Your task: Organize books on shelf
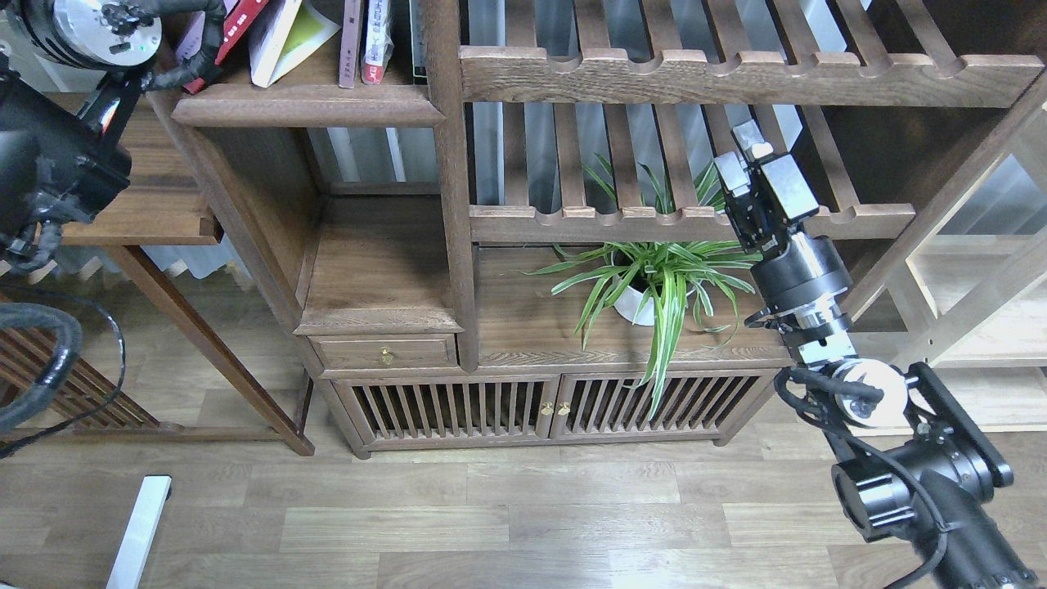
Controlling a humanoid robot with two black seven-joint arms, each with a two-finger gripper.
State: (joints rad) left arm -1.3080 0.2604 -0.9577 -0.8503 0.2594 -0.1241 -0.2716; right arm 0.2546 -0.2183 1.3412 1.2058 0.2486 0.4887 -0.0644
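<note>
The shelf is a dark-brown board with a rounded front edge at the top left. Books lean on it: a red book, a pale-lavender one partly behind my left arm's cable, and a white-edged book with a yellow-green cover. Two thin books stand upright beside them. My left arm's silver joint is just left of the books; its gripper is above the view's top edge. My right gripper is open and empty, in front of the lower slatted rack.
A potted spider plant stands on the cabinet top just left of my right arm. Slatted racks with scalloped rails fill the upper right. A side table stands at the left. A pale shelving unit is at the far right.
</note>
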